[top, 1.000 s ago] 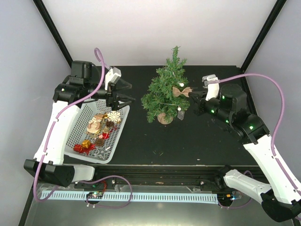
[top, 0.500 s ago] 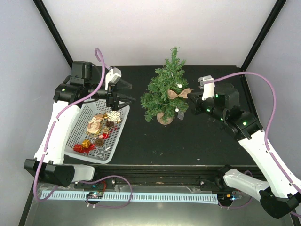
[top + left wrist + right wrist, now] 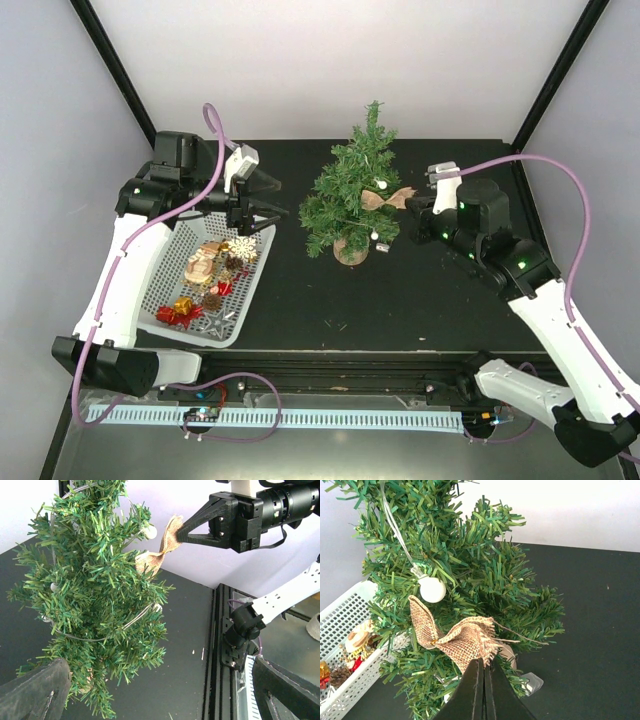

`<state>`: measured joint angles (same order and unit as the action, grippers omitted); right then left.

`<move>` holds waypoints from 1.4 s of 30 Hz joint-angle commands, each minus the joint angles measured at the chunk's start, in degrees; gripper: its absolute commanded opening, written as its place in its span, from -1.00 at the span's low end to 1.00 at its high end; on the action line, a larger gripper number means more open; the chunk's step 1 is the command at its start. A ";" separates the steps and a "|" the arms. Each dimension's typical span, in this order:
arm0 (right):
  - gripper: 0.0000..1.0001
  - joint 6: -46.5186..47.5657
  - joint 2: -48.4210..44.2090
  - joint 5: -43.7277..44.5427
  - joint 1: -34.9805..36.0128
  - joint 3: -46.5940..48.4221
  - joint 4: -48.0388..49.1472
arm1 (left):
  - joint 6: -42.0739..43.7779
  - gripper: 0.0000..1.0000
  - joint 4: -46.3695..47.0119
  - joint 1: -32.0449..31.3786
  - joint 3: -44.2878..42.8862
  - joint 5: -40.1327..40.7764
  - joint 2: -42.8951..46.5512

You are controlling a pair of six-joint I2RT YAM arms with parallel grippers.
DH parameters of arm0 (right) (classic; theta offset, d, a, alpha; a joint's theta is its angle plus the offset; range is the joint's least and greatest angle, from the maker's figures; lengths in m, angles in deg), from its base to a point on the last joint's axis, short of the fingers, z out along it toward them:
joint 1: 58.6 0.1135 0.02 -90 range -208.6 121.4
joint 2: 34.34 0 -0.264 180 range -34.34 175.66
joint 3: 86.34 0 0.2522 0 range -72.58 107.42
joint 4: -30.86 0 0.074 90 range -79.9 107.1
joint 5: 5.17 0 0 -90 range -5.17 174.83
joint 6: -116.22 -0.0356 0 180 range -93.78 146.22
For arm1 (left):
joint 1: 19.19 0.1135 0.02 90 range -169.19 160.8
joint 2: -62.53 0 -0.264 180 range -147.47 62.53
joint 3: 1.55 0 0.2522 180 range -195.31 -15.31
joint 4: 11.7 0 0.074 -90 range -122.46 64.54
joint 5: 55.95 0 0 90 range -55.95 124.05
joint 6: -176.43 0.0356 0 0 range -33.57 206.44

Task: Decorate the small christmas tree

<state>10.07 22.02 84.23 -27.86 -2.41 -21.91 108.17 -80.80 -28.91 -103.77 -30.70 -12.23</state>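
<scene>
The small christmas tree [image 3: 348,195] stands on its wood-slice base [image 3: 350,251] at the table's middle back, with a wire of white bulbs [image 3: 431,589] on it. My right gripper [image 3: 407,203] is shut on a burlap bow [image 3: 384,198] and holds it against the tree's right-side branches. In the right wrist view the bow [image 3: 455,636] sits just above the closed fingertips [image 3: 476,672]. The left wrist view shows the tree [image 3: 95,605], the bow [image 3: 161,550] and the right gripper [image 3: 182,530]. My left gripper [image 3: 272,205] is open and empty, left of the tree, above the basket's far right corner.
A white perforated basket [image 3: 250,285] at the left holds a snowflake [image 3: 243,247], pine cones, red gift boxes and wooden ornaments. It also shows in the right wrist view [image 3: 342,630]. A small clear plastic piece [image 3: 382,247] lies by the tree base. Small bits of debris [image 3: 338,325] lie near the front.
My right gripper has moved down slightly with the burlap bow, keeping it against the tree's branches. The left arm has not moved.
</scene>
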 commanded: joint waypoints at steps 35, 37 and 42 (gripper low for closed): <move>-0.98 1.67 7.62 -2.12 -0.33 4.71 -2.53 | -1.24 0.98 2.64 0.48 1.88 -1.08 1.03; -0.98 1.71 7.11 -2.26 -0.34 4.40 -2.56 | -1.30 0.98 2.73 0.48 1.89 -1.08 1.02; -0.98 0.58 3.42 -1.86 -0.33 3.57 0.01 | -1.65 0.98 3.03 0.49 1.89 -1.14 1.02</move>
<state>10.88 28.90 82.61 -27.88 0.67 -24.27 107.21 -79.35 -28.89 -101.72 -30.65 -12.10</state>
